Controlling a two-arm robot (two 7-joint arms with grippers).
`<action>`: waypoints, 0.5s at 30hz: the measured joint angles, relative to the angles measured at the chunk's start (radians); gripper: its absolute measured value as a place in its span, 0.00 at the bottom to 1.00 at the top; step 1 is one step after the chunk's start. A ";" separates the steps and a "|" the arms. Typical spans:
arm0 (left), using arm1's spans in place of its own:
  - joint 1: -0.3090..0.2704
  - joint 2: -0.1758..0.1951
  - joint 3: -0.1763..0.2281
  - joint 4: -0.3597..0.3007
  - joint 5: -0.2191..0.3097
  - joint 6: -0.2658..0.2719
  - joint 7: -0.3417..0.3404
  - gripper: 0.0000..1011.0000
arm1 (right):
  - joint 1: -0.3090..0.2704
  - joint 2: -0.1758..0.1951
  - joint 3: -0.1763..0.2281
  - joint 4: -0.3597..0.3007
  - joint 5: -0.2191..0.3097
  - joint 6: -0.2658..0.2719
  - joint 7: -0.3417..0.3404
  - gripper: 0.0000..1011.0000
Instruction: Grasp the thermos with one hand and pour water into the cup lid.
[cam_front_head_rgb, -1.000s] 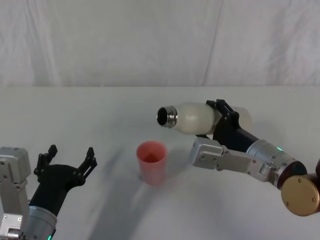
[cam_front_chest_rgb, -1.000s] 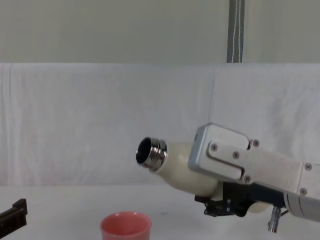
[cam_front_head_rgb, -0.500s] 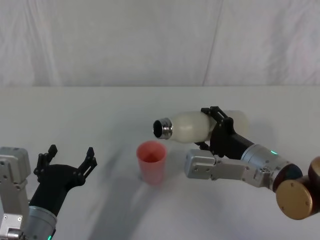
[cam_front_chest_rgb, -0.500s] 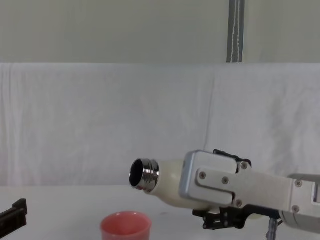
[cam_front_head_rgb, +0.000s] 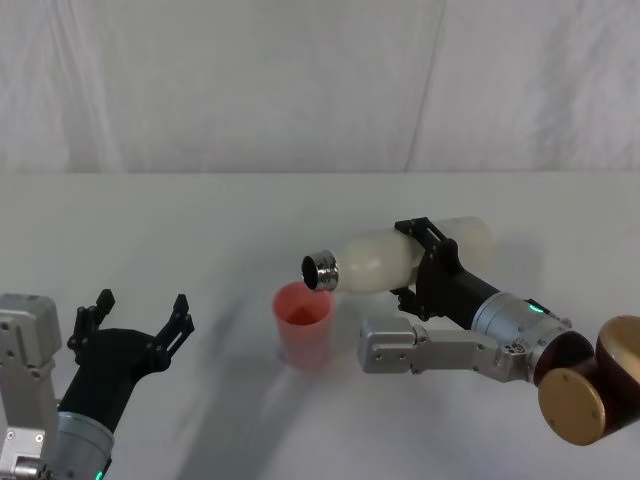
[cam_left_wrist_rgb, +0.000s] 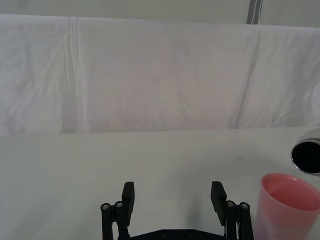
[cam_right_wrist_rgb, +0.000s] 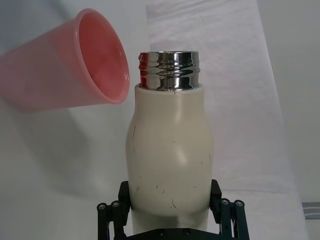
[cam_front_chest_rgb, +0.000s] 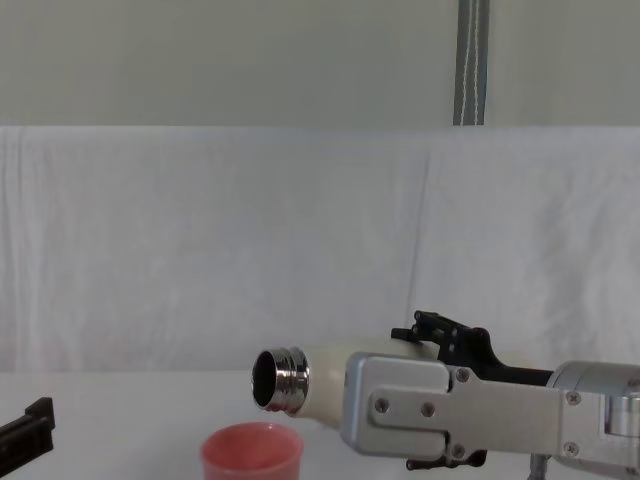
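I am holding the tall cream-white cylindrical thermos (cam_front_head_rgb: 400, 256) with its shiny threaded steel neck in my right gripper (cam_front_head_rgb: 428, 262), black fingers pressed against both sides of the body. The bottle is lying close to horizontal above the white table (cam_front_head_rgb: 200, 230), its open mouth tipped slightly downward and hanging just above the far rim of the small salmon-pink cup lid (cam_front_head_rgb: 303, 324). The cup lid is standing upright on the table, just left of my right wrist. I am seeing no stream of water leaving the mouth, and I cannot tell whether any is lying in the cup.

My left gripper (cam_front_head_rgb: 135, 322) is parked low at my left, well apart from the cup, fingers spread and holding nothing.

Judgement on the step in hand: the pour is at its threshold. To do it well, I should be rolling the wrist slowly, keeping the mouth centred over the cup's opening rather than its edge, since the first water will likely fall forward of the lip. The cup looks light and could tip if the neck touches it.

Count: one thermos, one cup lid, two grippers.
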 joint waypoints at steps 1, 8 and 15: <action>0.000 0.000 0.000 0.000 0.000 0.000 0.000 0.99 | 0.001 0.000 -0.001 0.001 -0.003 0.001 0.000 0.94; 0.000 0.000 0.000 0.000 0.000 0.000 0.000 0.99 | 0.006 0.001 -0.005 0.003 -0.024 0.006 -0.013 0.94; 0.000 0.000 0.000 0.000 0.000 0.000 0.000 0.99 | 0.009 0.002 -0.006 0.007 -0.043 0.005 -0.038 0.94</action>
